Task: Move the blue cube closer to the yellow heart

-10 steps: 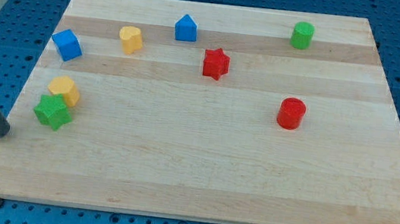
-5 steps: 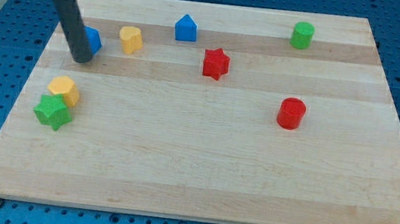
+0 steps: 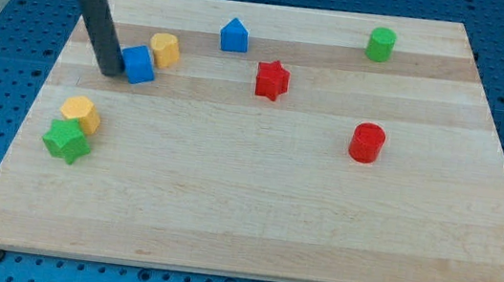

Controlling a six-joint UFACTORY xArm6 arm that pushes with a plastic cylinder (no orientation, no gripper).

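The blue cube [image 3: 138, 63] sits near the board's upper left and touches the yellow heart [image 3: 165, 49], which lies just up and to its right. My tip [image 3: 109, 72] rests on the board right against the cube's left side. The dark rod rises from it toward the view's top left.
A blue house-shaped block [image 3: 234, 35] and a red star [image 3: 272, 79] lie to the right of the heart. A green cylinder [image 3: 380, 44] is at the top right, a red cylinder [image 3: 366, 143] at the right. A yellow block [image 3: 81, 113] touches a green star [image 3: 66, 140] at the left edge.
My tip swung from off the board's left edge to the blue cube, then pushed it right. The cube slid from the far left until it met the yellow heart.
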